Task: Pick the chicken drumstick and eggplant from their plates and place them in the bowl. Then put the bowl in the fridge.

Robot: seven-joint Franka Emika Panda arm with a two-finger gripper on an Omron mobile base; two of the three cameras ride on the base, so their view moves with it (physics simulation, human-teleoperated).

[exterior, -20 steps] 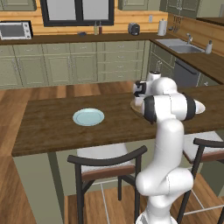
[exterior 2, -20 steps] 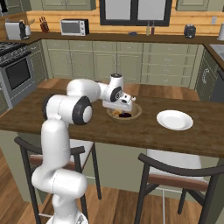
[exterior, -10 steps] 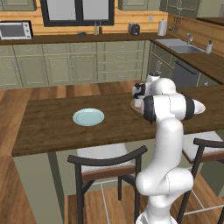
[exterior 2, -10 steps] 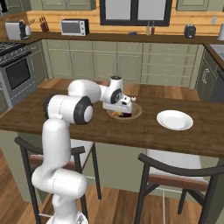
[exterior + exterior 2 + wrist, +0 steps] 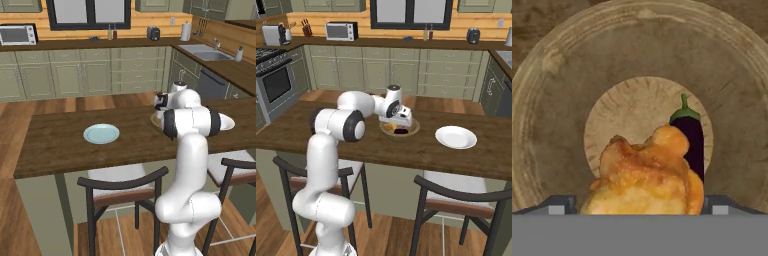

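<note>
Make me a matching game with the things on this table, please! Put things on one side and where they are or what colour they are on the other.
Things:
1. drumstick
2. eggplant
3. bowl
4. plate

Clues:
A. flat, pale, nothing on it
B. dark purple with a green stem
C. golden-orange, lying in the bowl's middle
D. round and wooden, holding both foods

Pairs: 1-C, 2-B, 3-D, 4-A
</note>
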